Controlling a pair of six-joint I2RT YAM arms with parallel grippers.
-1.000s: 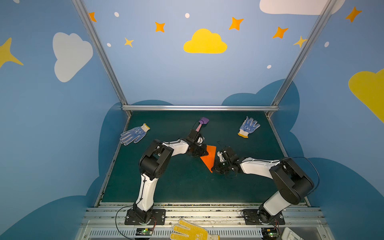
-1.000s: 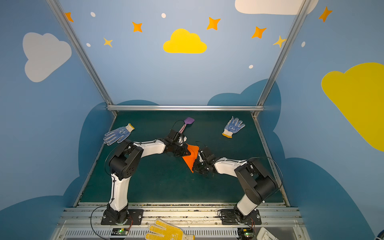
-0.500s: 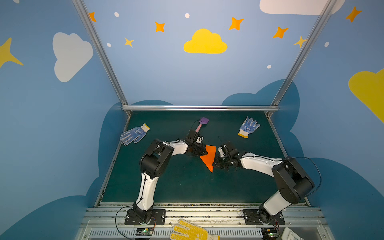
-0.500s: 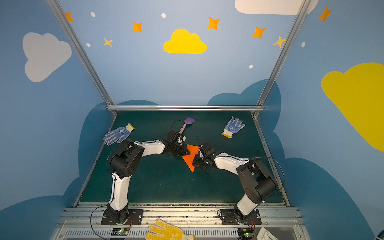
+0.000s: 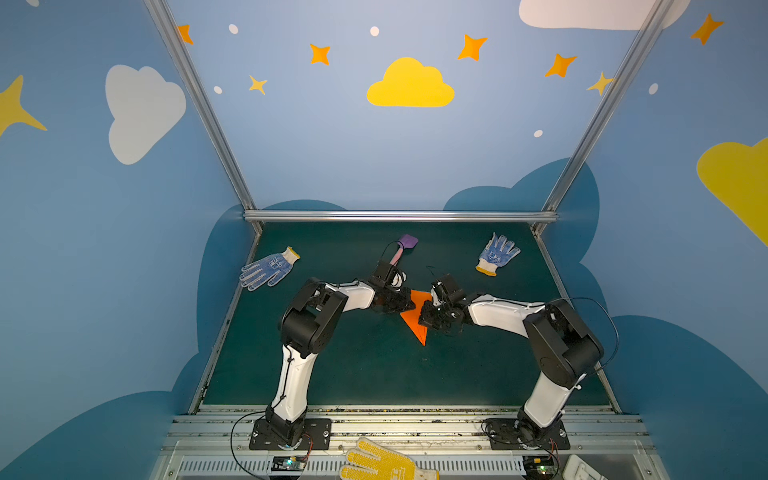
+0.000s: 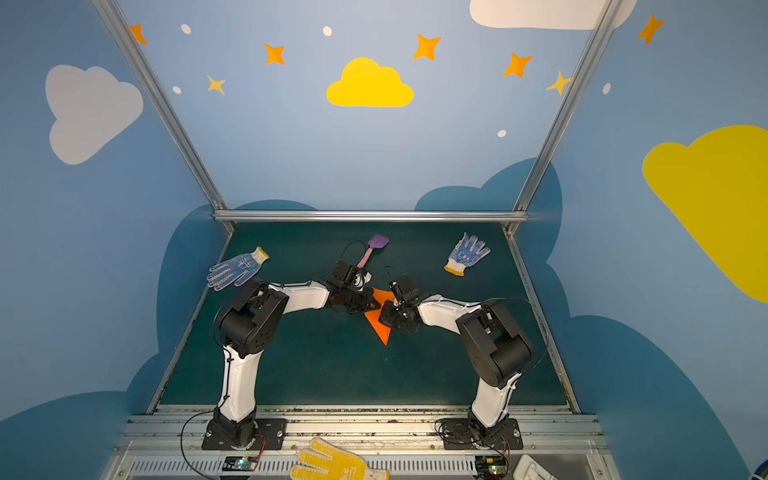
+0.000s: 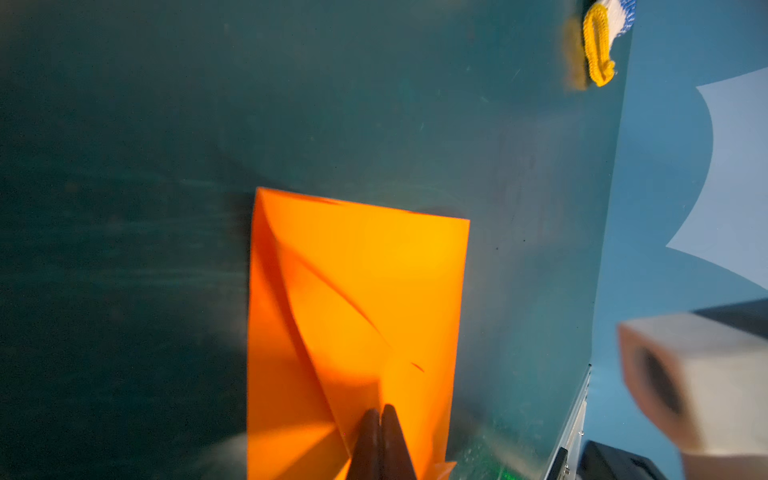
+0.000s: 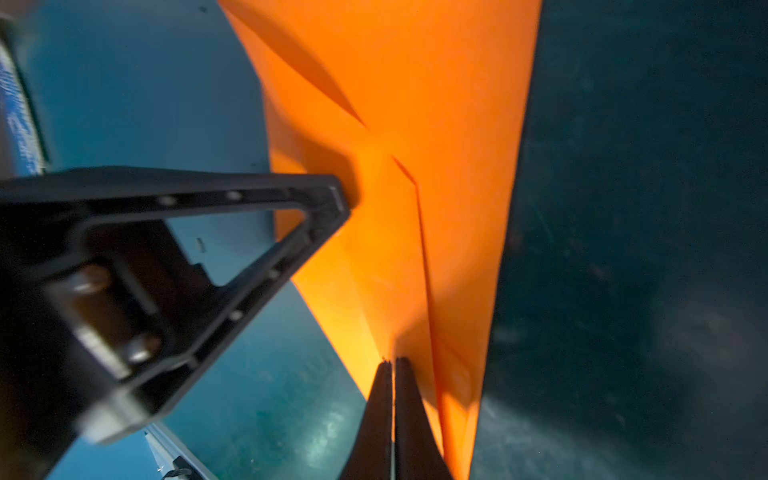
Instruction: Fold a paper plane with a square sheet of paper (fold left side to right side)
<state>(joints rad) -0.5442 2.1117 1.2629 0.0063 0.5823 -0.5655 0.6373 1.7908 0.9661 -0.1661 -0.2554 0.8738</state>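
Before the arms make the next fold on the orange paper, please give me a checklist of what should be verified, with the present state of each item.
1. The left gripper is shut, tips on the orange paper: ok.
2. The right gripper is shut, tips at the paper: ok.
3. The paper is on the green mat between both grippers: ok.
4. The folded layers lie flat: not ok, one flap looks raised.
5. The spatula, the blue glove on the left and the blue glove on the right lie apart from the paper: ok.
6. Either gripper pinches a layer: cannot tell.
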